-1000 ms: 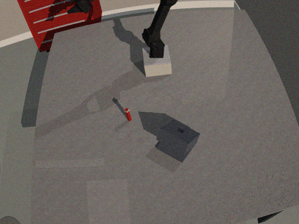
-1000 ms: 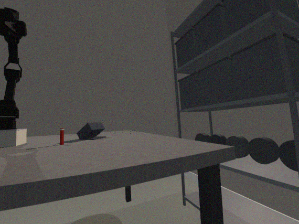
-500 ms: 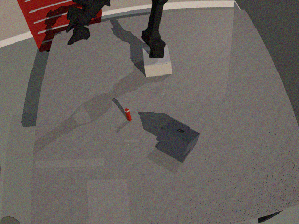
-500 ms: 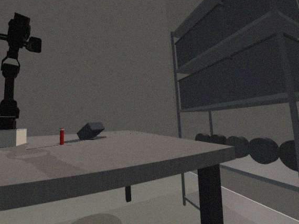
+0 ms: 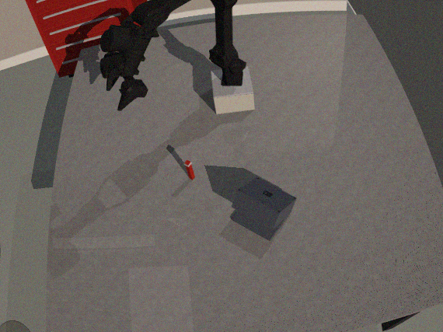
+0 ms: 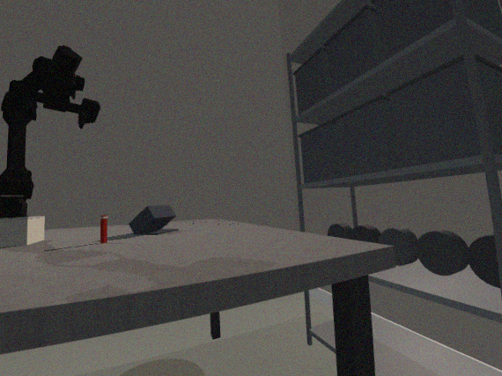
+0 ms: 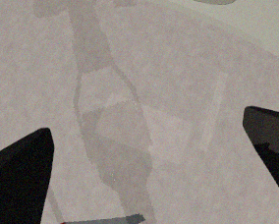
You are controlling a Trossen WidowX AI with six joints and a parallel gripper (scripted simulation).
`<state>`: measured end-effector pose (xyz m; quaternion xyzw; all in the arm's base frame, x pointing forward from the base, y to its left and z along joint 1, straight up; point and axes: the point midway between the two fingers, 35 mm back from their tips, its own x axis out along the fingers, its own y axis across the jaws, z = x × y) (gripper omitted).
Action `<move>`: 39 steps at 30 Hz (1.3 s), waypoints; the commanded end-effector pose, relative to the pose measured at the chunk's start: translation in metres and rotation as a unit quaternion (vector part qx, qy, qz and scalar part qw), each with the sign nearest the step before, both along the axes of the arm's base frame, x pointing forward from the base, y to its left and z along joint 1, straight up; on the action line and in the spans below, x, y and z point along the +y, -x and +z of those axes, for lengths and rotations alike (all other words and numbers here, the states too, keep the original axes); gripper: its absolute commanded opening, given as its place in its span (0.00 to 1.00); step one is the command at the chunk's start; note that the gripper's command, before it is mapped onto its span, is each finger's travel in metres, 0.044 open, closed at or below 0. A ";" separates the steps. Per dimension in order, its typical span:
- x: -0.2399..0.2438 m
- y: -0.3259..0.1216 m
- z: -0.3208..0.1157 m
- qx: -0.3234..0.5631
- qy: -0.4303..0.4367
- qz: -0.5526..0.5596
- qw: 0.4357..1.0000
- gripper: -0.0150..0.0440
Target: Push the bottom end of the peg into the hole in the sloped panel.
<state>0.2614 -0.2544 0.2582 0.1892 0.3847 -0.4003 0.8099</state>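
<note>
red peg [image 5: 190, 170] [image 6: 104, 230], upright on the grey surface [image 5: 311, 133] [image 6: 211, 256], beside the dark sloped block [image 5: 256, 207] [image 6: 153, 219] with a small hole [image 5: 267, 193] in its face. the fingers [image 5: 116, 98] are wide open, holding nothing, high and well apart from the peg. a sideways approach could tip the slim peg; a grip turned wrongly could leave its flat sides mismatched, jamming at the hole. beyond stand a red cabinet [image 5: 83, 14] and, in dim light, a tall shelf rack [image 6: 296, 151].
</note>
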 end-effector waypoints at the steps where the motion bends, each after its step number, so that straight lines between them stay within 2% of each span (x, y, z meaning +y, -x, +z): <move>1: 0.014 -0.017 -0.034 0.034 -0.039 0.031 0.998 1.00; 14: 0.071 -0.051 -0.114 0.124 -0.126 0.118 0.977 1.00; 27: 0.136 -0.058 -0.185 0.223 -0.198 0.190 0.936 1.00; 39: 0.150 -0.058 -0.197 0.241 -0.210 0.201 0.926 1.00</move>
